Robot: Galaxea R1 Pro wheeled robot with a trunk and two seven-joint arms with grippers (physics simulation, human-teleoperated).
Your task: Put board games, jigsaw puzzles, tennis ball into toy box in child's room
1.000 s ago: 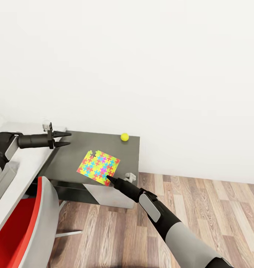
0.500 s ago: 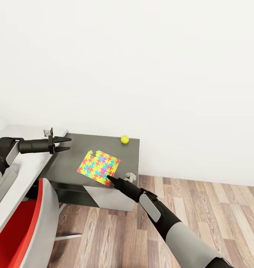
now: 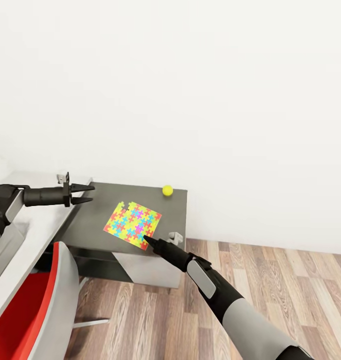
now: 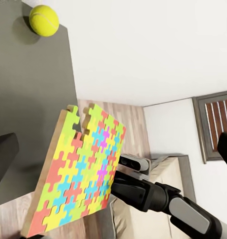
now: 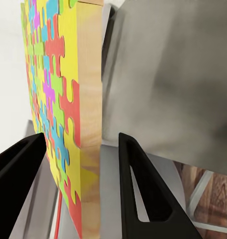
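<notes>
In the head view, the right gripper [image 3: 145, 239] is holding the near corner of the jigsaw puzzle [image 3: 133, 224], which is up in the air over the dark grey section of the counter [image 3: 98, 220]. The tennis ball [image 3: 167, 190] is sitting near the far edge of that dark section, well apart from the puzzle. The left gripper [image 3: 86, 194] is hovering above the counter with its jaws apart and nothing between them, and a red chair [image 3: 28, 312] is standing close in front. In the left wrist view, the puzzle [image 4: 78, 172] is tilting up off the dark surface, with the tennis ball [image 4: 44, 20] beyond it. In the right wrist view, the two black fingers [image 5: 140, 189] are straddling the puzzle's [image 5: 68, 114] wooden edge, with a gap showing beside one finger.
</notes>
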